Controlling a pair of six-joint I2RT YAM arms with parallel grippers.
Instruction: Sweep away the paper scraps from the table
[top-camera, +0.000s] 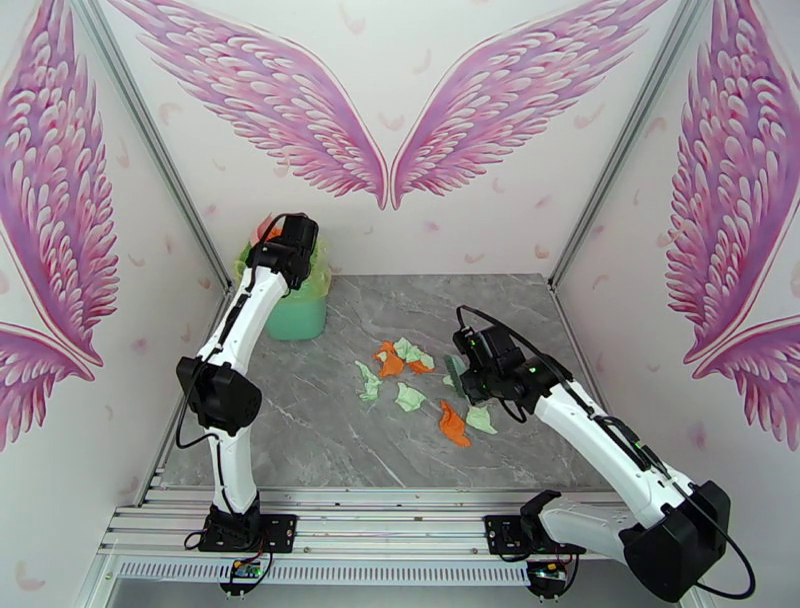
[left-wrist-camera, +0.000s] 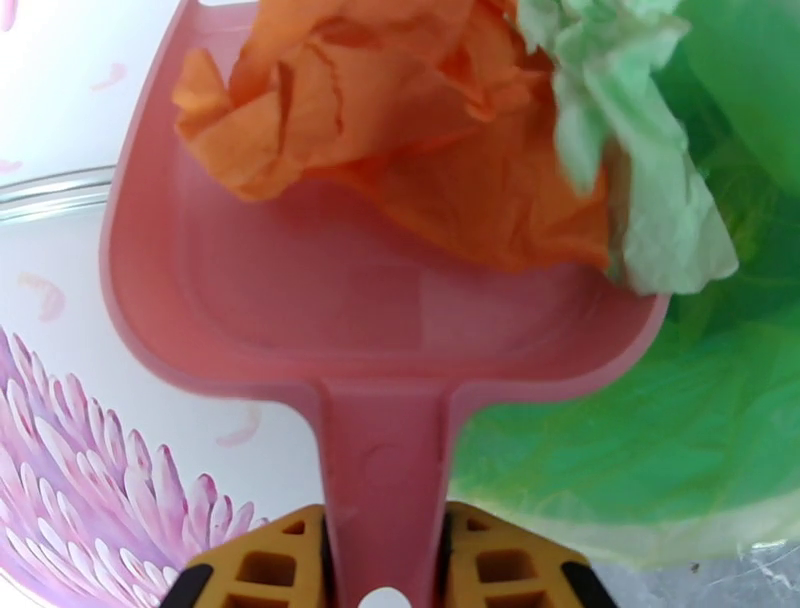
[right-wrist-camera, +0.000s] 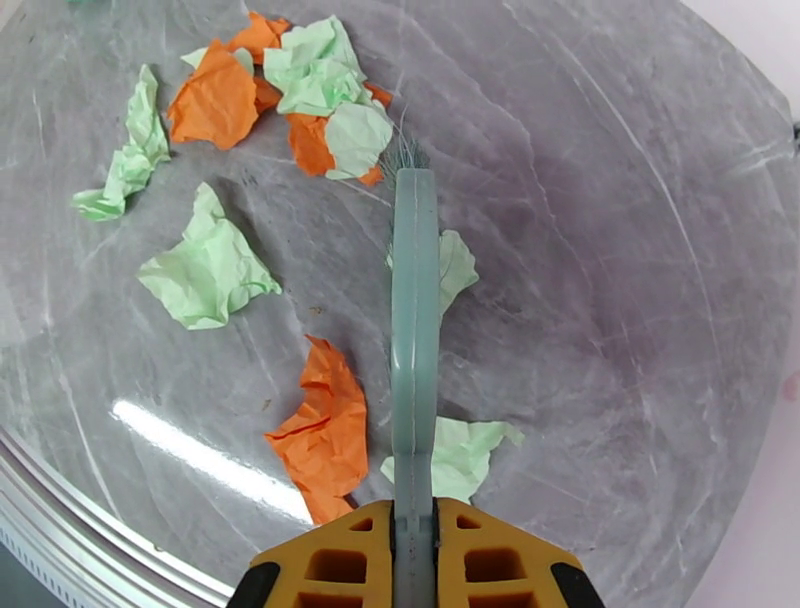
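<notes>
Two robot hands are each clamped on a cleaning tool. Left hand (left-wrist-camera: 385, 565) pinches the handle of a pink dustpan (left-wrist-camera: 380, 330) between its yellow fingers (left-wrist-camera: 270, 565). The pan is raised over a green bin (top-camera: 297, 312) lined with a green bag, which stands at the far left corner of the grey marble surface (top-camera: 320, 440). Orange and pale green crumpled paper (left-wrist-camera: 420, 150) sits at the pan's open front edge, above the bin's mouth. Right hand (right-wrist-camera: 413, 560), well to the right of the bin and nearer the arm bases, grips the handle of a teal brush (right-wrist-camera: 414, 330). The brush is seen edge-on, its bristles pointing away from the hand and touching a mixed orange and green heap. Loose paper scraps (right-wrist-camera: 210, 270) lie on the surface to the right of the bin, gathered around the brush. On the bin side of the brush are two green pieces and one orange piece, spread apart from each other. Two more green pieces peek out from beneath the handle on the side away from the bin
</notes>
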